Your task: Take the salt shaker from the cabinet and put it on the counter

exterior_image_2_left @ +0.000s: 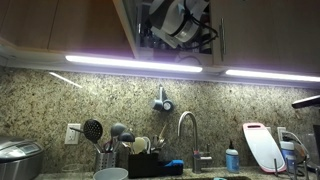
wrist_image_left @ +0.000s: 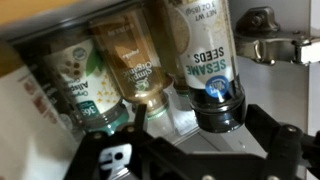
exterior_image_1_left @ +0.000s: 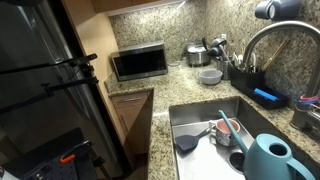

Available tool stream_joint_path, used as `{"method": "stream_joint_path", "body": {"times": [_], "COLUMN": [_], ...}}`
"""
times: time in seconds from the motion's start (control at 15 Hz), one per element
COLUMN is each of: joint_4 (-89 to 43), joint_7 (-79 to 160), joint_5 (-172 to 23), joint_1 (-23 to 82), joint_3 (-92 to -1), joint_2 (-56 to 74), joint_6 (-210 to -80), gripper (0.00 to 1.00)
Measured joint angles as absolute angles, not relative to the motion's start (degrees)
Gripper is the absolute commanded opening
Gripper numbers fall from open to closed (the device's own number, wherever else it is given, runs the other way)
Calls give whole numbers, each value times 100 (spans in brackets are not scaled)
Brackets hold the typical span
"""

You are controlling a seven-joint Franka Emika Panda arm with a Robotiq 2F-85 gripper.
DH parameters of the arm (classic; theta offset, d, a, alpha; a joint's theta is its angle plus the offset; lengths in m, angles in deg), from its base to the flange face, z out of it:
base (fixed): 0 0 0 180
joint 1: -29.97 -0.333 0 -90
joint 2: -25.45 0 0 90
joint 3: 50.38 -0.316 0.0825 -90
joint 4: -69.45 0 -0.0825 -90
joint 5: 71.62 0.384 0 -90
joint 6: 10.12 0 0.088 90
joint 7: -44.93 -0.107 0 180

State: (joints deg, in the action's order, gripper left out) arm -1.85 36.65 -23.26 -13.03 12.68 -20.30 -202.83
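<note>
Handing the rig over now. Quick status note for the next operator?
Gripper: open, holding nothing, up inside the upper cabinet, facing a row of spice jars. The sesame seeds jar is nearest.
Salt shaker: can't pick it out among the jars.
Counter: no shaker visible on it.
Done: reach into the cabinet.
Left: find and grip the shaker, pull it out, set it on the counter.

In an exterior view the arm (exterior_image_2_left: 178, 22) is lifted high, with its white and black wrist pointing upward. In the wrist view the gripper (wrist_image_left: 190, 140) enters from the bottom edge, its 2 black fingers (wrist_image_left: 285, 150) spread wide apart, clamping nothing
</note>
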Motion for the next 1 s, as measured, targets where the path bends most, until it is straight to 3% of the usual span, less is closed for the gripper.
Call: {"method": "stream_joint_path", "body": {"times": [0.53, 0.6, 0.67, 1.0], "joint_4": [362, 387, 413, 443], "joint_7": [3670, 3670, 3670, 3689], "joint_5": [-3090, -3129, -3175, -3394], "joint_1": [-701, -667, -633, -541], "joint_3": [683, 661, 634, 383], "joint_2": [-2029, -2029, -2029, -2006], "joint_6": [-20325, -20325, -20325, -20492], "gripper": [100, 77, 74, 36]}}
